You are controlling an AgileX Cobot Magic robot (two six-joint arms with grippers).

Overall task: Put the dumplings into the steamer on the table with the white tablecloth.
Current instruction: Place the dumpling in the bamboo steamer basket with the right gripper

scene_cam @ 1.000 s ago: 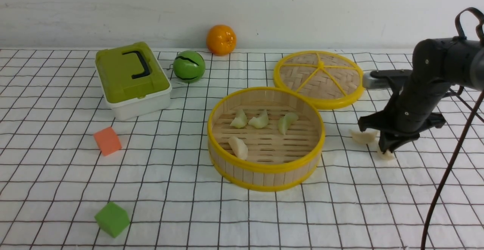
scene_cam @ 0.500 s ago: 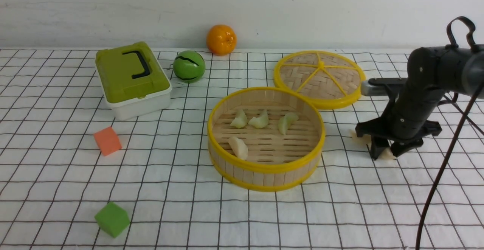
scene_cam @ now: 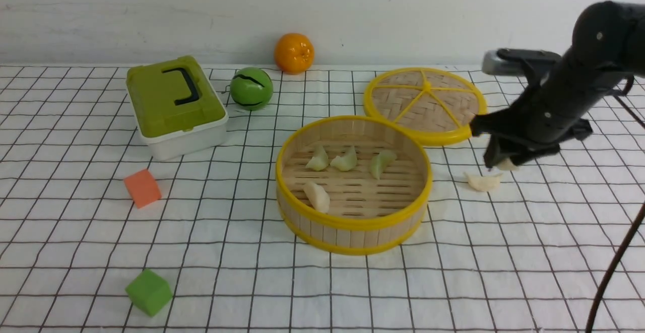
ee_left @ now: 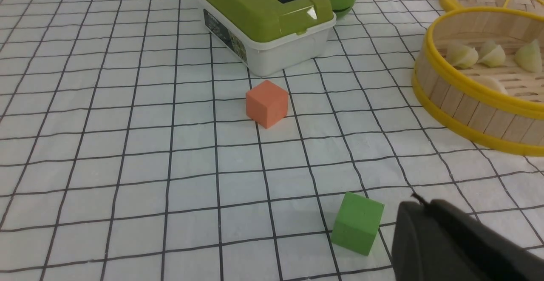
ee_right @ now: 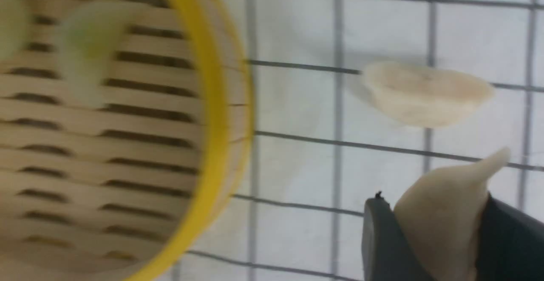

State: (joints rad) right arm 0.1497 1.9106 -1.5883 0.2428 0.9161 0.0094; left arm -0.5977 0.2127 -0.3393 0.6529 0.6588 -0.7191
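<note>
"Well, where's the dumpling?"
"My right claw [scene_cam: 505, 160] pinches a cream dumpling [ee_right: 444, 217] above the cloth [scene_cam: 504, 252], right of the steamer [scene_cam: 352, 222]. Another dumpling [scene_cam: 482, 182] lies just beneath; four dumplings [scene_cam: 345, 160] sit inside."
"And the left claw [ee_left: 446, 238]?"
"Closed."

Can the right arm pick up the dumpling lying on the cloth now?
Probably not yet: the right gripper holds a second dumpling. The lying dumpling sits close by, nothing between, so it seems reachable once the gripper is emptied.

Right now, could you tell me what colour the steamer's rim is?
The rim is yellow, clearest in front view.
</note>
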